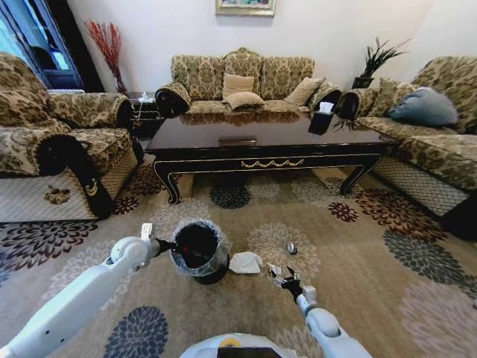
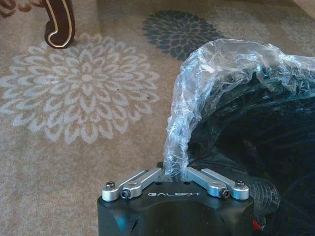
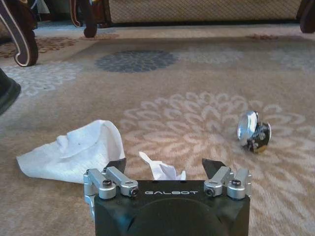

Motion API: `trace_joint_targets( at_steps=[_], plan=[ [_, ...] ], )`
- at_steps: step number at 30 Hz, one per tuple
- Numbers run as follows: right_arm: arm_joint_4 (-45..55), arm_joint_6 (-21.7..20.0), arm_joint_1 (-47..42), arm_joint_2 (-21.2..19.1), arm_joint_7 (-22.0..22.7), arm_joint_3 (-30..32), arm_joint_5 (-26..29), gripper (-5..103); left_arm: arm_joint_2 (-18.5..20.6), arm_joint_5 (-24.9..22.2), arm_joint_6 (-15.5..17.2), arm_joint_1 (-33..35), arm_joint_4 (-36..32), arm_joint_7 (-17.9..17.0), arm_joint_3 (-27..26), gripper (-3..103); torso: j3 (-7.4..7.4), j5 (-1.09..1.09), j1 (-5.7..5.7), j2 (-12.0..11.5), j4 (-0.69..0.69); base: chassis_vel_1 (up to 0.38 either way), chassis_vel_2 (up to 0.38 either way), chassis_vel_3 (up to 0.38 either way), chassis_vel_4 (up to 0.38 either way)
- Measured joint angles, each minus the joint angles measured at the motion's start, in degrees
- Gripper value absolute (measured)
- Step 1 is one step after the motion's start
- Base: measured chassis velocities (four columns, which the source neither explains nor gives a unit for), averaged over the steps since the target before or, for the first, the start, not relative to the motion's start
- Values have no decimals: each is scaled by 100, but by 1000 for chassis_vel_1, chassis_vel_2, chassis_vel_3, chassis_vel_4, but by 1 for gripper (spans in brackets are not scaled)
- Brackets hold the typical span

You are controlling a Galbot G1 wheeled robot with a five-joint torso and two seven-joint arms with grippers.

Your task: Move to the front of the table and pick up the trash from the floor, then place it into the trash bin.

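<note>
Lying on the floor just beside the trash bin, the white paper wad waits to be picked up, with a smaller white scrap right between the parted jaws of the right gripper — low over the carpet, nothing clenched yet. A small shiny object, perhaps a cap or crushed container, lies a little farther off on a pale medallion; I cannot tell what it is. The left gripper is clamped on the bin's plastic-lined rim, holding the bin near the litter. Beyond stands the dark bench, so the approach looks done. By my reading a piece has gone in — the bin's dark inside shows something red — so every other pickup and drop is left.
</note>
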Motion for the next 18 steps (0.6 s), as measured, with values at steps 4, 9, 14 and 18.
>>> trace_joint_targets(
  at_steps=[4,9,14,18],
  plan=[
    [-380,11,155,123,-45,90,89,83,-9,7,0,5,-2,1,1,0,0,1,0,0,0,0,0,0,0],
    [-634,71,240,200,-60,116,-59,80,-26,100,1,-6,55,45,2,0,0,0,0,0,-1,0,0,0,0],
    [-741,80,285,265,-49,139,-45,69,-6,130,0,-10,58,78,6,0,0,0,0,0,0,0,0,0,0],
    [-720,78,304,254,-36,128,25,52,-1,145,0,-9,57,86,9,0,0,1,0,0,0,0,0,0,0]
  ],
)
